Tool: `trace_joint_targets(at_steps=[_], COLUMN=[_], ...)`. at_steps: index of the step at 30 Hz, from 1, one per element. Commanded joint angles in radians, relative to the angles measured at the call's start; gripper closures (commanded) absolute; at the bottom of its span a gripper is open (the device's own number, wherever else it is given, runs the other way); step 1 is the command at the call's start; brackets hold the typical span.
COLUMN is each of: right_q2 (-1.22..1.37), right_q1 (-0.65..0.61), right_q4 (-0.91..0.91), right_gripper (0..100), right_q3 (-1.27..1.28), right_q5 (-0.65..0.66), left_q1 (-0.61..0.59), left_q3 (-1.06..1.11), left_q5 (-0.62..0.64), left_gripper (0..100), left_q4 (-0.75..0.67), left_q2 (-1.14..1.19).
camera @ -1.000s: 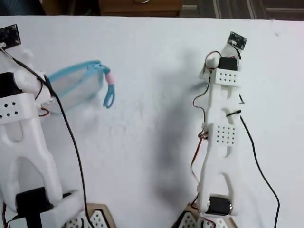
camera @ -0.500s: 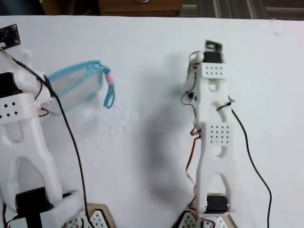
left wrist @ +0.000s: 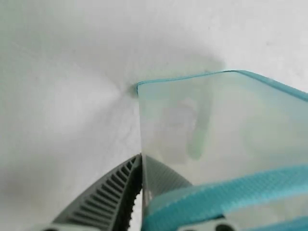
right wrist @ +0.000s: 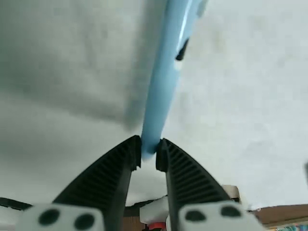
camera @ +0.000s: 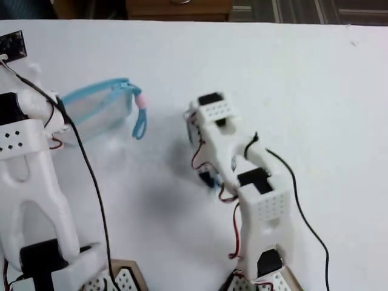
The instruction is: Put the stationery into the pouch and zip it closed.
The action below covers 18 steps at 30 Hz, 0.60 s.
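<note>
A plain white tabletop [camera: 182, 60] spanned the scene. Beyond its far edge stood a brown wooden cabinet [camera: 179, 9], with dark striped flooring [camera: 291, 11] to its right. A tiny dark speck [camera: 353, 43] marked the far right of the tabletop.

The white desk [camera: 315, 91] is brightly, evenly lit, nearly washed out. The right arm [camera: 267, 209] throws a soft, wide grey shadow toward the desk's left edge, so light falls from the right. Fainter shade sits under the pouch [camera: 100, 109]. Beyond the far edge the room is dark.
</note>
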Motion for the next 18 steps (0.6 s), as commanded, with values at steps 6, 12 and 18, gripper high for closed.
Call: trace_joint_targets(at_steps=[6, 12, 18], right_q2=[-0.068, -0.073, -0.064], right_q1=[-0.044, -0.050, -0.019], right_q4=[-0.030, -0.028, -0.035], right_gripper=[87.5, 72.2, 72.2], right_q3=[0.029, 0.025, -0.103], right_q5=[-0.002, 0.006, 0.003], left_q1=[-0.001, -0.004, -0.005], left_q3=[-0.017, -0.017, -0.017], left_q5=[-0.005, -0.005, -0.005], left_gripper=[98, 98, 98], left_q4=[-0.006, -0.005, -0.005], left_q2=[-0.044, -0.044, -0.044])
